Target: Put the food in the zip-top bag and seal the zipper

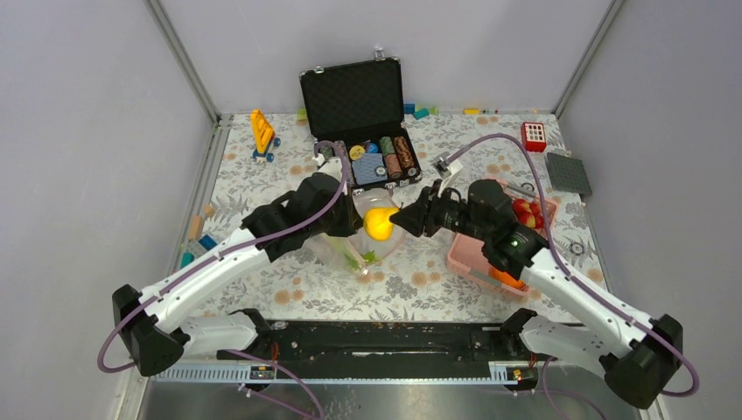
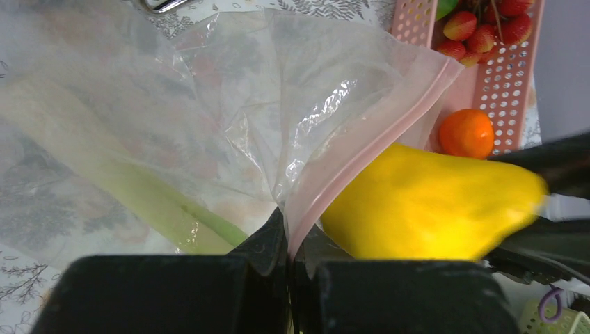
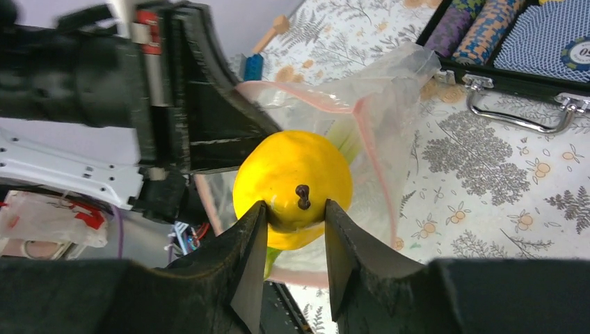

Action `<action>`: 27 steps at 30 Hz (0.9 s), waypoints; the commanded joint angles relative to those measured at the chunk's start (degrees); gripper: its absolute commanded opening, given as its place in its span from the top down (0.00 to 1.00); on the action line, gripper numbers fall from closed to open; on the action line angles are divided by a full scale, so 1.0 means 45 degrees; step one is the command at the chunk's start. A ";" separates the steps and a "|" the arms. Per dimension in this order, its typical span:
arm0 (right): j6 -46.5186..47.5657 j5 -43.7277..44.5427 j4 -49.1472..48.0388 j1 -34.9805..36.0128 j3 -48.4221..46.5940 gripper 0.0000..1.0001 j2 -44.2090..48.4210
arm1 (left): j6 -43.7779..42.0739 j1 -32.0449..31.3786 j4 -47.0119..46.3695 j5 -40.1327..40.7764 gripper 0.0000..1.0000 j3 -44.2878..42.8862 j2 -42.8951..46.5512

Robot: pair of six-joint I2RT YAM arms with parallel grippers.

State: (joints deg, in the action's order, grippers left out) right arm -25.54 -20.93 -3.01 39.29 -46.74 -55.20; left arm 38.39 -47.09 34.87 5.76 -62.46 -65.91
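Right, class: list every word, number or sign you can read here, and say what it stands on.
"05", cut off by the frame edge: on a round badge on the blue patterned pack.
Red sticker on the left arm: too blurred to read.
Nothing else is legible.

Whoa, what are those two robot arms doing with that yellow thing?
They are packing toy food into a clear bag. The left arm pinches the bag's pink strip in its jaws, holding the mouth open. The right arm grips a yellow pear in its jaws, right at that mouth. A celery stalk lies inside the bag. An orange and some red pieces wait in the pink basket.
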 commanded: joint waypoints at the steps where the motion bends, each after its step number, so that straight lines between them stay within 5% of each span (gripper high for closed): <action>1: 0.0852 0.0880 0.0018 0.0386 -0.0907 0.72 -0.0897 | 0.0515 -0.0247 0.0144 -0.0203 1.00 -0.1046 0.0410; 5: 0.1391 0.0659 0.0591 0.0740 -0.1326 0.44 -0.1258 | 0.0751 -0.0258 0.0316 0.0204 1.00 -0.1127 0.0909; 8: 0.1361 0.0308 0.0323 0.0791 -0.1234 0.04 -0.0969 | 0.0804 -0.0256 0.0470 0.0366 1.00 -0.1265 0.0918; 9: 0.1328 0.0282 0.0171 0.0770 -0.1134 0.01 -0.0799 | 0.0819 -0.0258 0.0551 0.0469 1.00 -0.1305 0.0877; 21: 0.2465 0.3121 0.2465 0.0774 -0.0882 0.00 0.1322 | 0.0693 -0.0236 0.1909 0.2902 1.00 -0.1516 0.0671; 27: 0.2227 0.7458 0.4412 0.0539 -0.0598 0.00 0.2602 | 0.0731 -0.0219 0.2623 0.4414 1.00 -0.1526 0.0829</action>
State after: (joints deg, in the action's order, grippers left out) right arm -16.21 -3.20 10.13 42.37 -49.63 -46.83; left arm 41.56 -48.05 44.73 18.04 -66.57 -63.13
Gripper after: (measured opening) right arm 0.993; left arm 0.009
